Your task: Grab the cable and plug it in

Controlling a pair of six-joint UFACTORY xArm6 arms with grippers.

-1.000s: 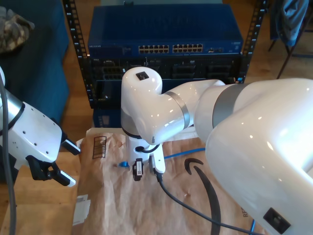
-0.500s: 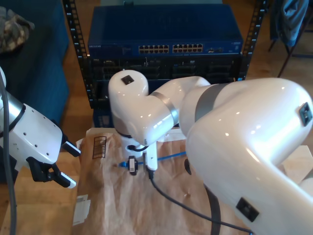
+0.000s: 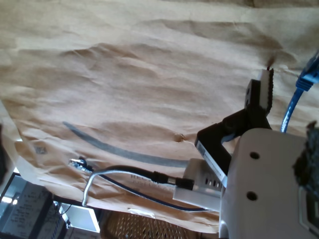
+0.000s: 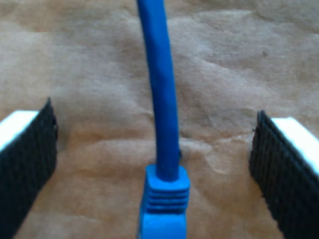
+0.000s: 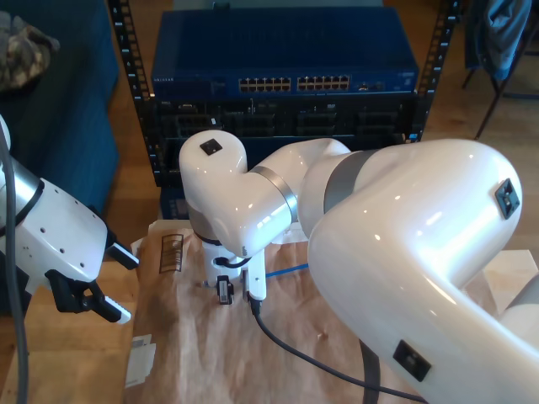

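Brown paper (image 4: pixel 99 59) under cable (image 4: pixel 162 114); second tool (image 4: pixel 154 164) apart, straddling plug. Risk: off-centre closing pushes plug aside.

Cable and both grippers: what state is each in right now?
cable: lying on the brown paper, plug end free, not gripped.
my second gripper: open, pads either side of the cable, not touching.
my first gripper: open, jaws wide apart.

Wood-floored room: racked network switch (image 5: pixel 285 55)
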